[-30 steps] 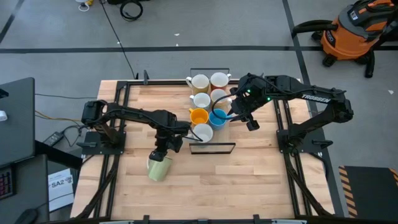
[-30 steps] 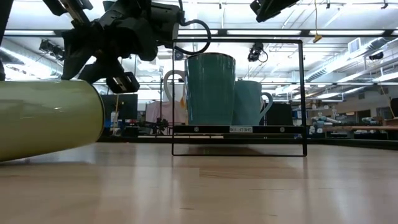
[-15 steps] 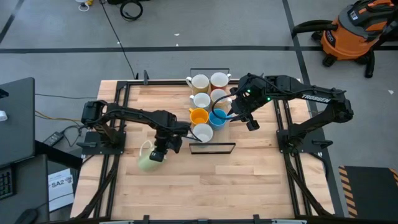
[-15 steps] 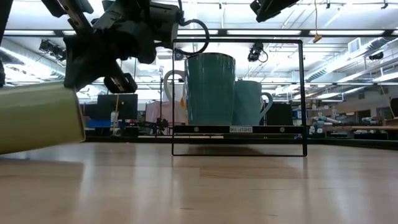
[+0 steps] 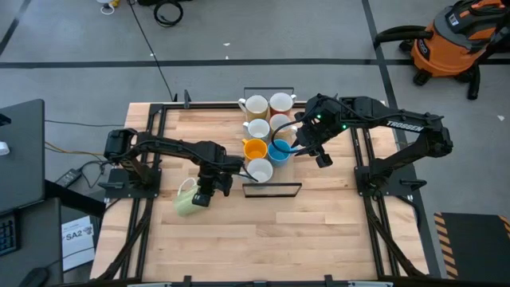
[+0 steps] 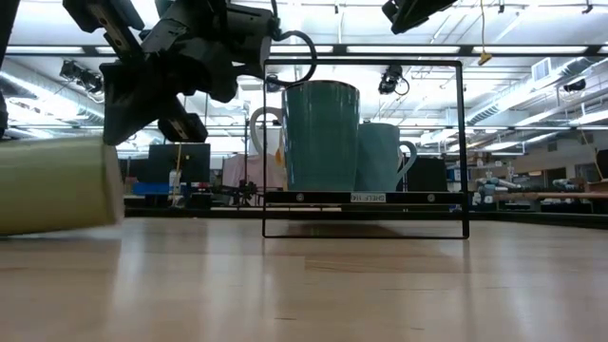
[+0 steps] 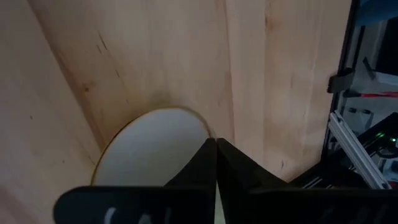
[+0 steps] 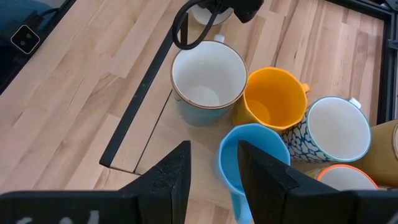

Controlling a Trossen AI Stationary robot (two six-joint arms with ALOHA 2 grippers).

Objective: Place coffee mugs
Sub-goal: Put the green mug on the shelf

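A pale green mug (image 5: 185, 199) lies on its side on the wooden table, left of the black wire rack (image 5: 271, 190). My left gripper (image 5: 204, 197) is shut, its tips right beside the mug's round pale end (image 7: 155, 149). Several coffee mugs stand upright together at the rack: a teal one with a white inside (image 8: 208, 81), an orange one (image 8: 273, 99), a blue one (image 8: 249, 162) and others behind. My right gripper (image 8: 214, 155) hangs open high above the blue mug and touches nothing. My left gripper has its shut fingertips (image 7: 211, 155) slanting down right at the pale green mug's round end (image 7: 143, 155), with nothing between them. I cannot tell whether they touch the mug. The mug lies on its side on the table (image 6: 57, 185).
The rack's upright black frame (image 6: 366, 65) stands between the near table and the mugs. Black rails (image 5: 151, 159) run along both table sides. Bare wood (image 5: 271, 231) lies toward the near edge.
My left gripper has shut and rolled a little without taking hold. The pale green mug, which lay on the near side of the gripper, has turned about and slid toward the table's left edge. It now lies to the left of the fingers.
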